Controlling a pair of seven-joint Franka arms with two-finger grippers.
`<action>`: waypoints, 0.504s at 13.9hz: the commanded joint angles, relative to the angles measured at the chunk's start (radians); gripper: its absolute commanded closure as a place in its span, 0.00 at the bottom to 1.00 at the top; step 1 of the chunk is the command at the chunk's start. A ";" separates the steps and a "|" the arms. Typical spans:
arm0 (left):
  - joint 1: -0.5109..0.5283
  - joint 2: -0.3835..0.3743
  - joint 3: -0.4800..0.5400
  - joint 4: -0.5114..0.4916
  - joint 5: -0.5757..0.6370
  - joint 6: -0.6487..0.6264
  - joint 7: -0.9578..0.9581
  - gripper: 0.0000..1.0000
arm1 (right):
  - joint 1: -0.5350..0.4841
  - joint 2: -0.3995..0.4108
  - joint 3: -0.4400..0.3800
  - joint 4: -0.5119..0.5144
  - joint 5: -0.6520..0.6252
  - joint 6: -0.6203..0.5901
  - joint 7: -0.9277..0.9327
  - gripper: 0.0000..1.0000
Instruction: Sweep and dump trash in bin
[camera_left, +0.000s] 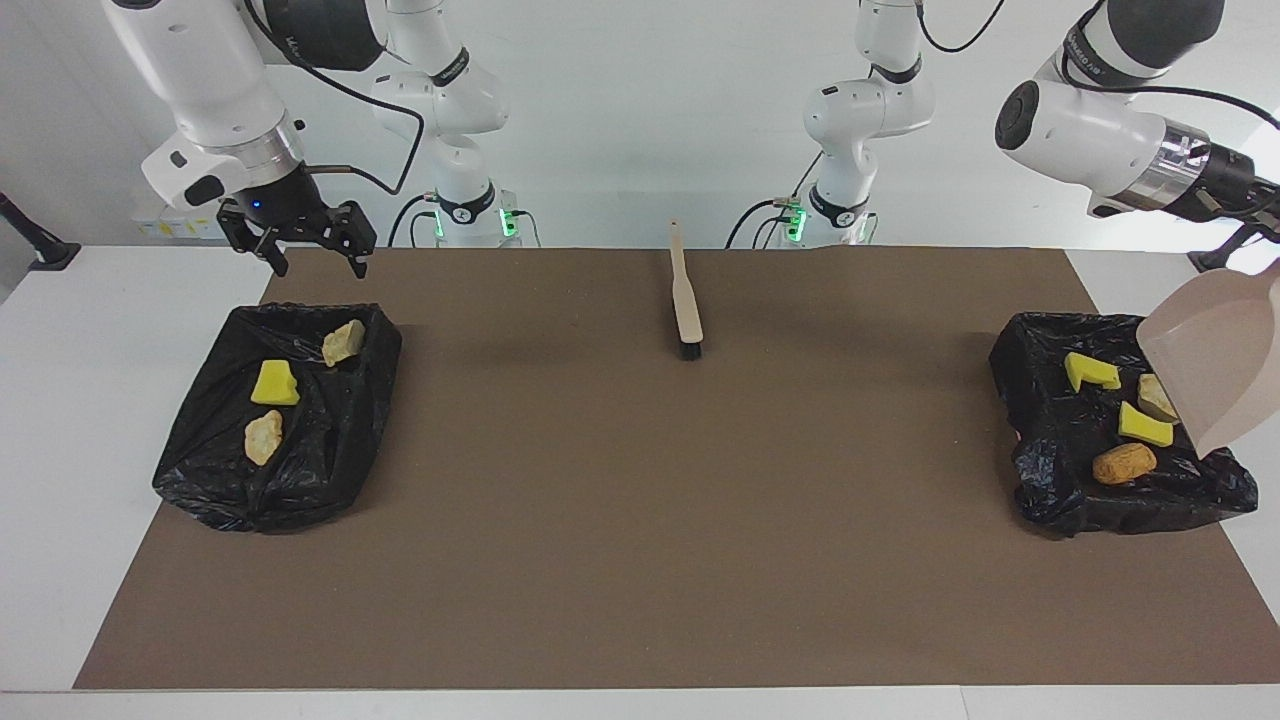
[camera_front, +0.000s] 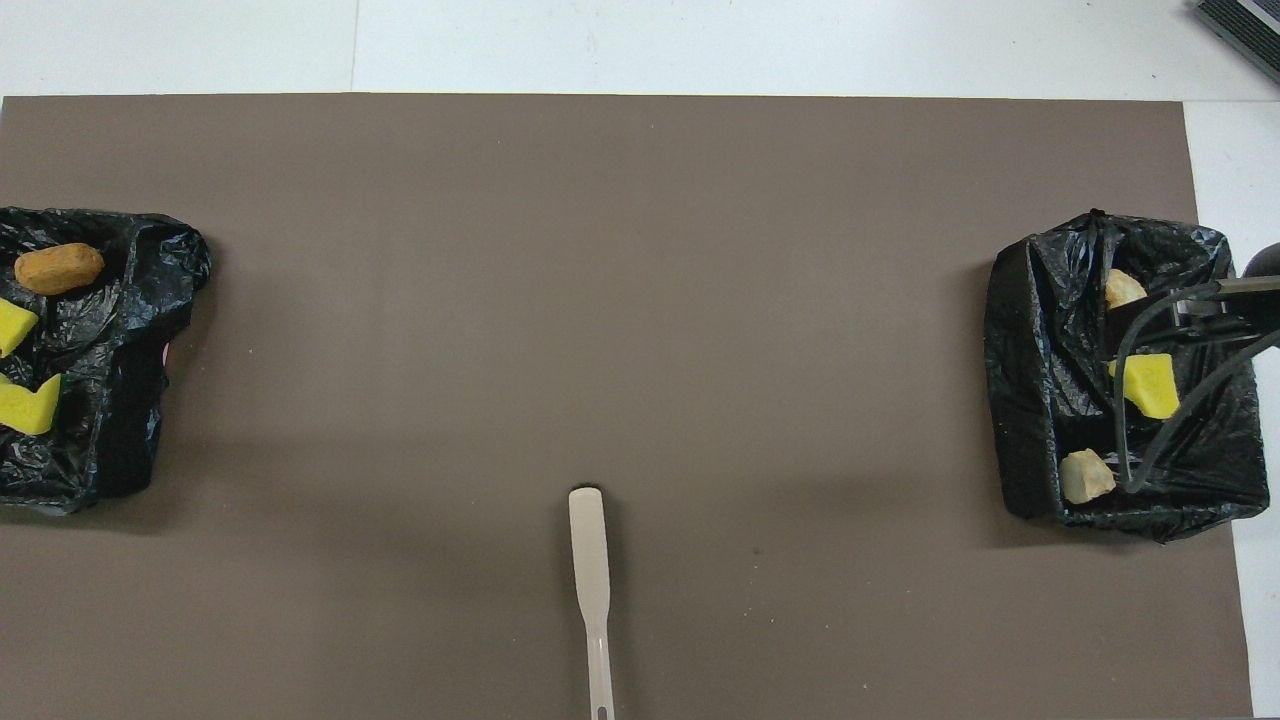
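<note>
Below, at the right edge of the facing view, four trash scraps (camera_left: 1118, 463) lie in a black-lined bin (camera_left: 1040, 480); left pincer, off frame, pinches tilted dustpan (camera_left: 1222, 370). Three lie in another bin (camera_left: 200, 480). Brush (camera_left: 686, 310) at upper centre; right pincer (camera_left: 318, 266) spread, upper left.

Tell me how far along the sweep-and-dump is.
Done, it seems: no trash shows on the mat. Three pieces lie in the right arm's bin, four in the left arm's bin. In hand: the left gripper holds the tilted dustpan over that bin. The right gripper hangs open near its bin. Left: setting the dustpan down; the brush already lies on the mat.
</note>
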 joint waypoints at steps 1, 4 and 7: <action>-0.029 -0.001 0.006 0.065 -0.193 -0.059 0.047 1.00 | -0.003 -0.019 0.001 -0.021 0.020 0.003 0.015 0.00; -0.045 0.005 0.006 0.073 -0.422 -0.104 0.032 1.00 | -0.003 -0.019 0.001 -0.021 0.020 0.003 0.015 0.00; -0.050 0.013 0.006 0.081 -0.643 -0.103 0.033 1.00 | -0.003 -0.019 0.001 -0.021 0.020 0.003 0.015 0.00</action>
